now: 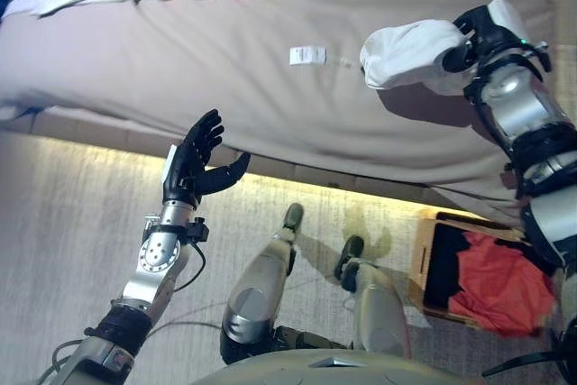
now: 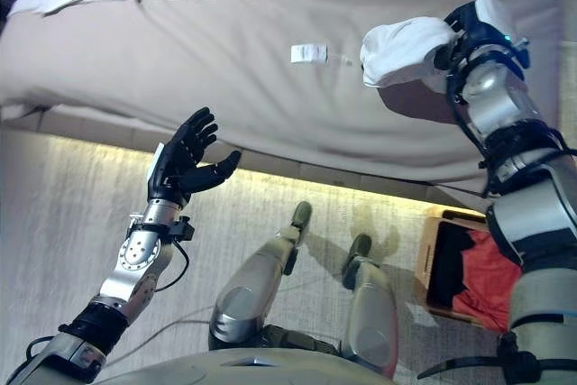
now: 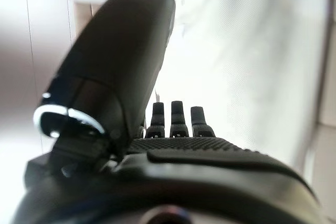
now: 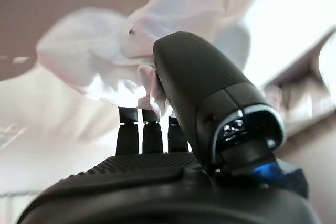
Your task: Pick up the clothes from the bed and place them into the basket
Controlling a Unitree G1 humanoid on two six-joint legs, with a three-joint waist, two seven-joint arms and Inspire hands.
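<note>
The right robot hand (image 1: 473, 42) has its fingers curled into a bunched white garment (image 1: 410, 53), held up above the top of the bed (image 1: 225, 60). The left robot hand (image 1: 194, 164) hangs open and empty near the bed's lower edge. The basket (image 1: 425, 254), holding red and dark clothes, sits on the floor below the right arm. The carry probably goes best with the grip kept firm and the garment swung clear of the bed, over the basket's opening, before release.

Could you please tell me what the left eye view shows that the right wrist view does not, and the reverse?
Only the left eye view shows the open left hand raised beside the bed, and the basket on the floor holding red and black clothes. Only the right wrist view shows the right hand's fingers reaching into cloth. Both show the right hand grasping the white garment.
</note>
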